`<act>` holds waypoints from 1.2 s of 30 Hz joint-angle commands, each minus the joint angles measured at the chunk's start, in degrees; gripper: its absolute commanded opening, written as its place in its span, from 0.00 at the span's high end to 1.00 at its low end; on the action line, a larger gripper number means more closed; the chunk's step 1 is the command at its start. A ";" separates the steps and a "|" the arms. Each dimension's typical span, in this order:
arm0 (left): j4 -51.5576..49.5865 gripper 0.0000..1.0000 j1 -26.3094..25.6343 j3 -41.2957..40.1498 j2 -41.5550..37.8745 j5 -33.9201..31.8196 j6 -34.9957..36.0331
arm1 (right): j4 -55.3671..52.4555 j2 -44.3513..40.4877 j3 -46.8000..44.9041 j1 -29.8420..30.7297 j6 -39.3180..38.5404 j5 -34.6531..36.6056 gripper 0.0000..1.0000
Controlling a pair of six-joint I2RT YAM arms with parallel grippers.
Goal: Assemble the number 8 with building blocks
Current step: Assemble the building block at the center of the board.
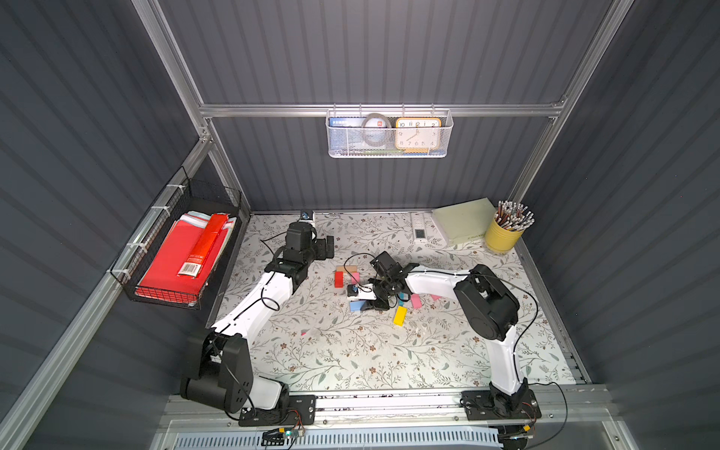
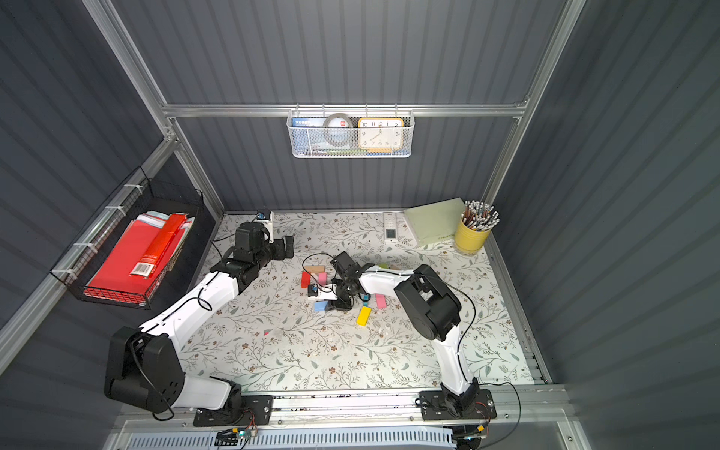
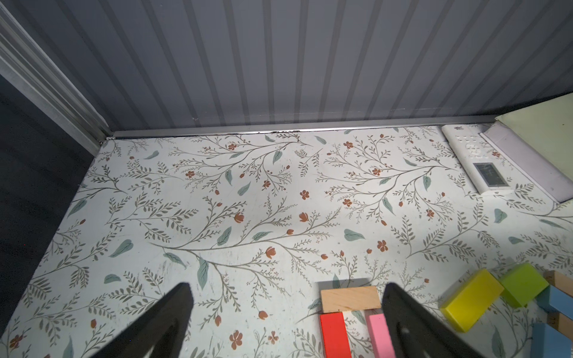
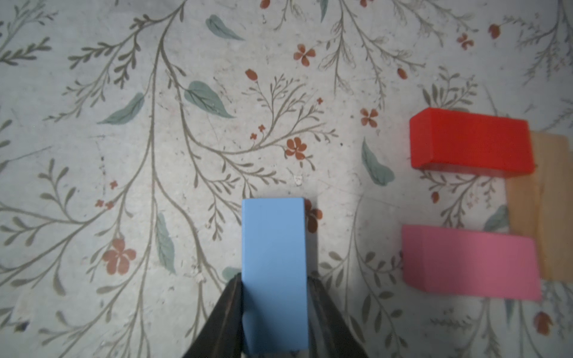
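A partial figure lies mid-table: a tan block (image 1: 346, 269) across the far ends of a red block (image 1: 338, 279) and a pink block (image 1: 355, 277), seen up close as tan (image 3: 350, 299), red (image 4: 471, 142) and pink (image 4: 471, 263). My right gripper (image 4: 274, 279) is shut on a light blue block (image 4: 274, 272), both fingers pressed to its long sides; in both top views it sits just in front of the figure (image 1: 356, 306). My left gripper (image 3: 286, 291) hangs open and empty at the back left (image 1: 327, 247). Loose yellow (image 1: 400, 315) and pink (image 1: 416, 300) blocks lie nearby.
Yellow (image 3: 471, 299), green (image 3: 522, 283) and blue (image 3: 555, 299) blocks lie under the right arm. A white remote (image 1: 420, 228), a pale green box (image 1: 463, 220) and a yellow pencil cup (image 1: 504, 233) stand at the back right. A black wire basket (image 1: 128, 280) hangs left.
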 commanded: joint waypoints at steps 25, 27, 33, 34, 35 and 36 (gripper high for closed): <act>0.85 0.00 0.94 -0.92 -1.80 -1.18 -0.57 | 1.56 6.28 9.99 2.38 2.81 4.99 0.57; 0.81 0.01 0.94 -0.88 -1.85 -1.17 -0.57 | 1.74 6.06 10.03 2.80 2.42 4.91 0.50; 0.83 0.00 0.97 -1.03 -2.06 -1.24 -0.61 | 2.74 4.94 9.86 3.94 2.21 5.81 0.43; 0.88 0.00 1.03 -0.99 -2.08 -1.24 -0.59 | 3.34 4.63 9.61 4.04 2.21 6.29 0.43; 0.83 0.00 1.03 -1.03 -2.06 -1.24 -0.64 | 4.12 4.32 9.26 4.05 2.29 6.73 0.43; 0.83 0.01 1.03 -1.03 -2.07 -1.21 -0.63 | 4.58 4.15 8.96 4.05 2.16 7.05 0.43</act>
